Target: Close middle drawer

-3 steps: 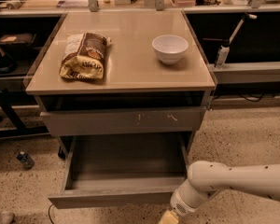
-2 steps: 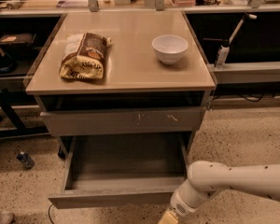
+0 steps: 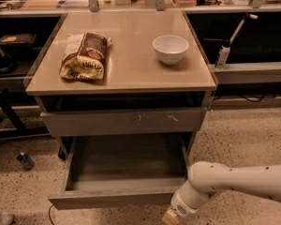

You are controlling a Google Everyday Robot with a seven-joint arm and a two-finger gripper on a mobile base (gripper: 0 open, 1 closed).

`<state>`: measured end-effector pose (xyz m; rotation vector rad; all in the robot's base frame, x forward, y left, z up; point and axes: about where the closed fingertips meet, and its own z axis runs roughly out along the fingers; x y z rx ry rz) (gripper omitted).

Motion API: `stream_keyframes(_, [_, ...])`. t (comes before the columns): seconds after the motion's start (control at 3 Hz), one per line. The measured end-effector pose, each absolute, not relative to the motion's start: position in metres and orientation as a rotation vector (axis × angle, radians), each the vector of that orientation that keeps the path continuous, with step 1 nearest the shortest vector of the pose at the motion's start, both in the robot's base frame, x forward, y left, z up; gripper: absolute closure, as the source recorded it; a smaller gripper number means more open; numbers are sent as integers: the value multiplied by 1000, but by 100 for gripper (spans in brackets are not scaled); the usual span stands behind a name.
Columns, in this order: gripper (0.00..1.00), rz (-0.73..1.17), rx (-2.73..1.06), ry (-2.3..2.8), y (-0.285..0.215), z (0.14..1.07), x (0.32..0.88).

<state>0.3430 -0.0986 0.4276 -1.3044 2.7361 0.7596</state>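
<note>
The middle drawer (image 3: 112, 198) is pulled far out of the grey cabinet. Its plain front panel faces me low in the camera view, and its inside looks empty. Above it a similar grey drawer front with small white scratch marks (image 3: 124, 121) stands slightly out. My white arm (image 3: 234, 182) comes in from the right. The gripper (image 3: 171, 216) is at the bottom edge of the view, just below and in front of the right part of the open drawer's front panel. Most of it is cut off by the frame.
On the cabinet top (image 3: 131, 67) lie a brown snack bag (image 3: 84, 55) at the left and a white bowl (image 3: 170, 48) at the right. A small bottle (image 3: 25, 161) lies on the speckled floor at the left. Dark shelving flanks the cabinet, with a white bottle (image 3: 222, 55) at the right.
</note>
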Motion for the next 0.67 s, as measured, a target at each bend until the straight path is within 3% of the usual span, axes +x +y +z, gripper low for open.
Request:
stream_keyframes(0.33, [100,759,-1307,2735,-98,428,344])
stream_keyframes(0.67, [100,713,-1360,2691,-86,439,369])
